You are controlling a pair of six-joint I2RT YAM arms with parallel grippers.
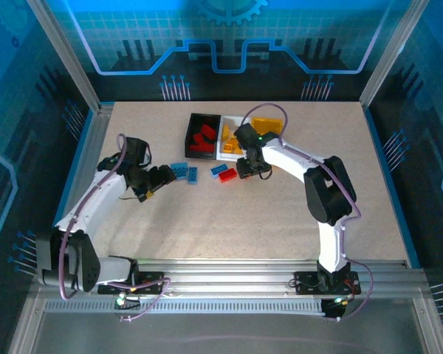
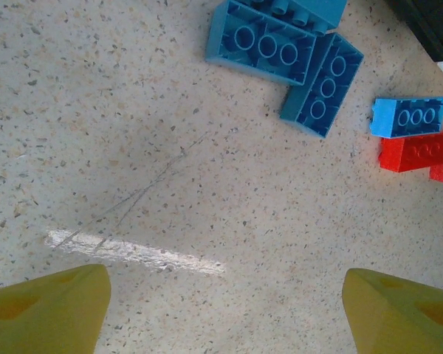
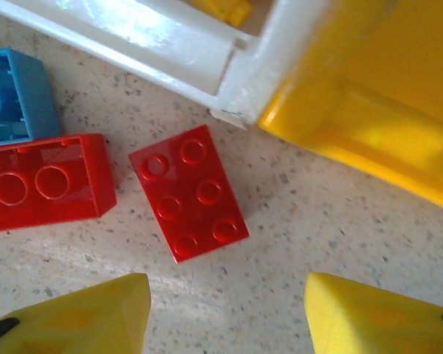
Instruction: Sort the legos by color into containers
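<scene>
The right pincer [image 3: 229, 324] is partly open and holds nothing, its yellow fingertips [image 3: 74, 317] hanging over the speckled tabletop [image 3: 317, 236]. Just ahead of them lies a red six-stud brick [image 3: 188, 193], flat with its studs up. Its long axis runs diagonally from upper left to lower right in the wrist view. Near it but apart, a second red brick [image 3: 44, 183] shows its hollow face with two round tubes, long axis across the view. A light blue brick [image 3: 15, 96] sits right against its far edge. Beyond these is a corner of the white bin [image 3: 170, 44] with yellow bricks [image 3: 221, 9] inside, and the yellow bin [image 3: 376, 96] is pressed against its side. From above, the three bins stand in a row at the far middle of the tabletop. The black bin [image 1: 194, 122] holds red bricks [image 1: 204, 136]; what the yellow bin holds cannot be made out. The left pincer [image 2: 221, 317] is wide open and likewise empty over bare tabletop. Well ahead of it, two darker blue bricks [image 2: 262, 44] lie touching at an angle, hollow sides up.
</scene>
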